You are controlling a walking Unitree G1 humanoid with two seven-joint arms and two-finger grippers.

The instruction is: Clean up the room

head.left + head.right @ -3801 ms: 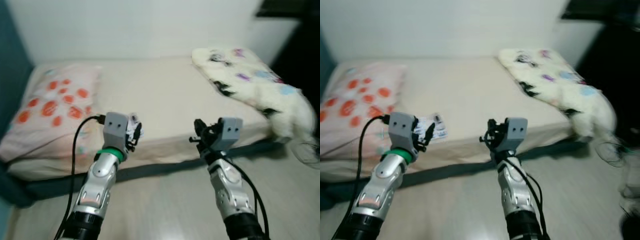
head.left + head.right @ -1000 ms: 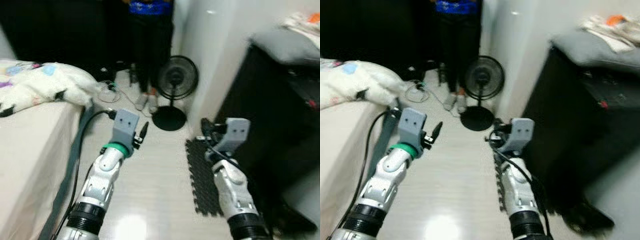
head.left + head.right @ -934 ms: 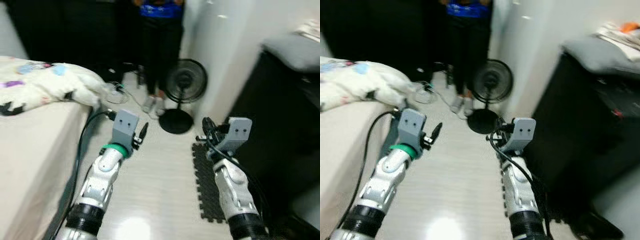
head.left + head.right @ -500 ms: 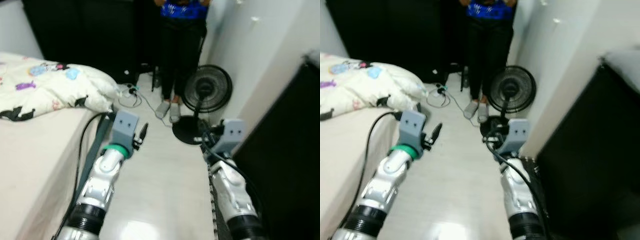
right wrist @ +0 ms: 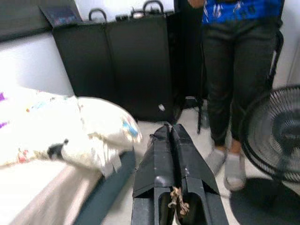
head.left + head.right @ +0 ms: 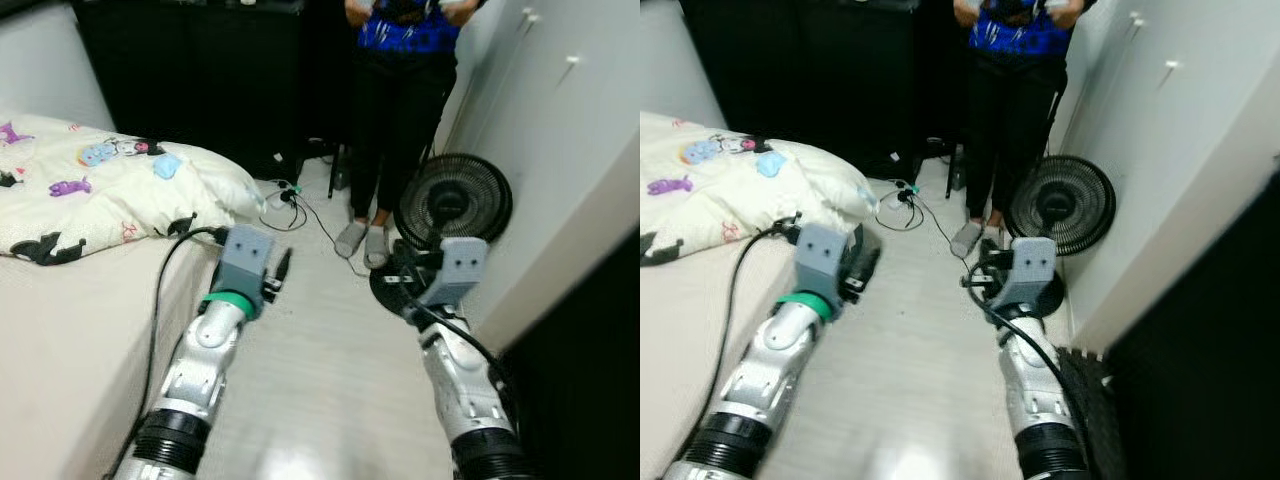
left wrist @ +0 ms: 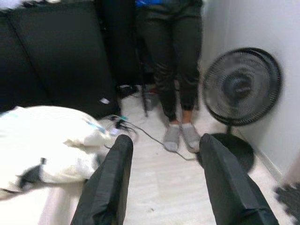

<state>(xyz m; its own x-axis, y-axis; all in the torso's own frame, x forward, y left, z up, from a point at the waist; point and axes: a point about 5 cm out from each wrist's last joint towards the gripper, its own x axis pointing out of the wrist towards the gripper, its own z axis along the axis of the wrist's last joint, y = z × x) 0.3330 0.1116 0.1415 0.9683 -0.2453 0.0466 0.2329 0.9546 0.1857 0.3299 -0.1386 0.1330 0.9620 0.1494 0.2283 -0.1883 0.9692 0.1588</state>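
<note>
Right wrist view: closed right end effector (image 5: pixel 176 140) pinches scrap (image 5: pixel 176 200); left wrist view: left end effector (image 7: pixel 161 154) spread.

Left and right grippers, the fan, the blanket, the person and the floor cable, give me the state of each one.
left gripper: open, empty, held up over the floor.
right gripper: shut, a small scrap between the fingers.
fan: upright on the floor by the white wall; too blurred to tell if spinning.
blanket: rumpled on the bed.
person: standing beside the fan.
cable: loose on the floor.
</note>
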